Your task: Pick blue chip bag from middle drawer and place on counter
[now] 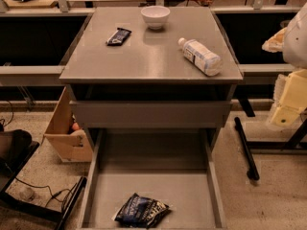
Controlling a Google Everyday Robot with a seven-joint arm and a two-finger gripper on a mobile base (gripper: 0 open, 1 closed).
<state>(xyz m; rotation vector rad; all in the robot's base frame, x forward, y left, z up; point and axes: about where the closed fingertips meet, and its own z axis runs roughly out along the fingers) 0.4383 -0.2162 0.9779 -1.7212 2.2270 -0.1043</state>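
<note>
The blue chip bag (142,210) lies crinkled on the floor of the open middle drawer (158,183), near its front edge and a little left of centre. The counter (148,56) is the grey top of the cabinet above it. My gripper (287,110) shows as pale yellowish parts at the right edge of the view, beside the cabinet higher than the counter top, well away from the bag and holding nothing that I can see.
On the counter are a white bowl (155,16) at the back, a small dark bar wrapper (118,36) at back left and a plastic bottle (200,56) lying on its side at right. A cardboard box (67,131) stands left of the cabinet. A black bar (246,147) lies on the floor at right.
</note>
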